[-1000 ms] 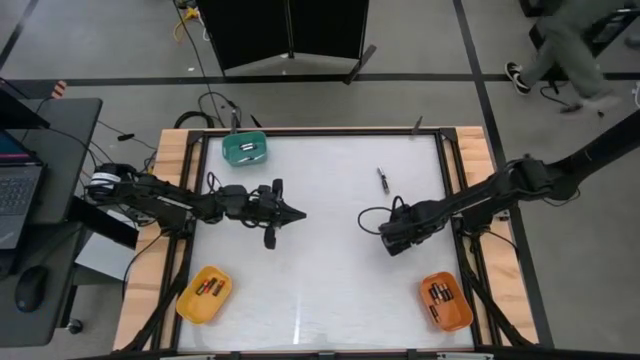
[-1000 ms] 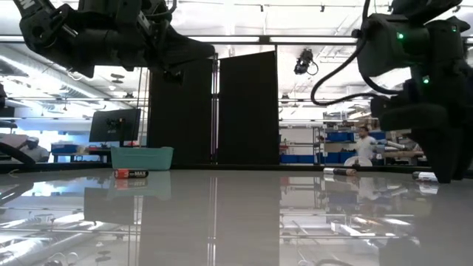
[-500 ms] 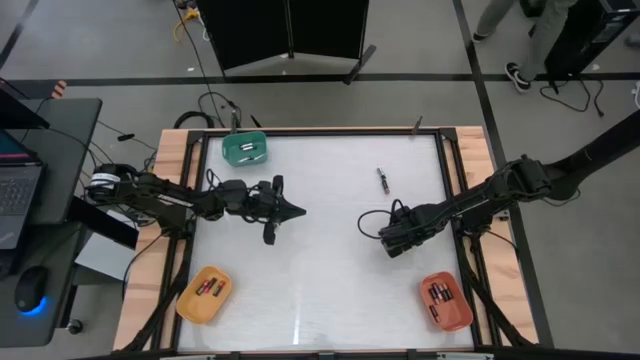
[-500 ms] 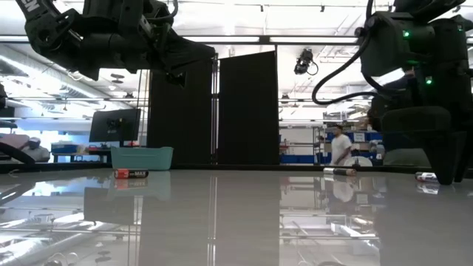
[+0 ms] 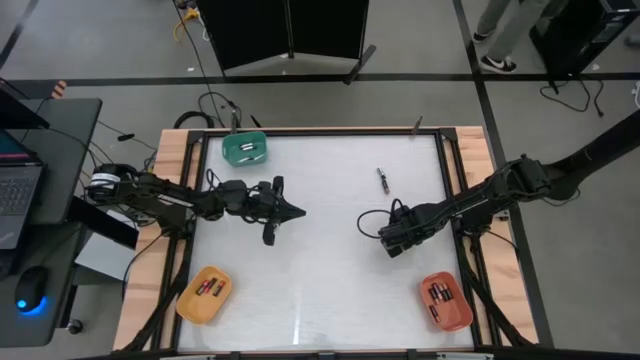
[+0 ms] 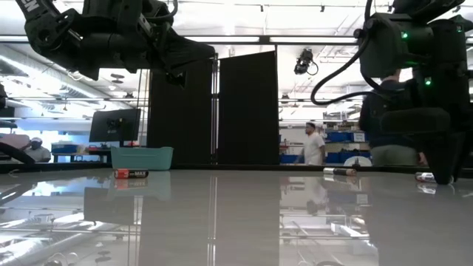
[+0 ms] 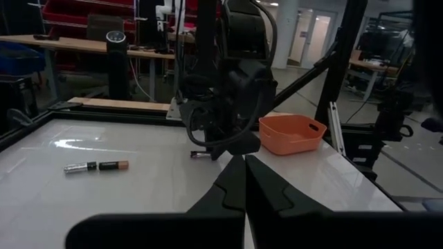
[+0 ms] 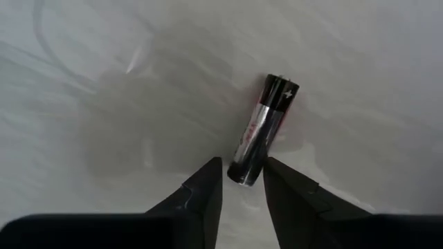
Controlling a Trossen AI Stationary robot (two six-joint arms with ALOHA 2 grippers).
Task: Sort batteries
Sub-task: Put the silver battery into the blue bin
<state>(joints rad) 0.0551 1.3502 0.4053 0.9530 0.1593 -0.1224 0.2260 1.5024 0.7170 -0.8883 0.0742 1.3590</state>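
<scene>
One battery (image 8: 259,131), black with a silvery and red middle, lies flat on the white table. My right gripper (image 8: 242,173) is open and points down at it, with a fingertip on either side of its near end, apart from it. From above, this gripper (image 5: 392,240) is right of the table's middle. Two more batteries lie end to end toward the far edge. A red one (image 6: 131,174) lies in front of the green tray. My left gripper (image 5: 298,212) is shut and hovers level above the table's left half.
The green tray (image 5: 245,149) sits at the far left corner, the yellow tray (image 5: 204,294) at the near left and the orange tray (image 5: 446,301) at the near right. Each holds batteries. Bare table lies between the two arms. People move in the room beyond.
</scene>
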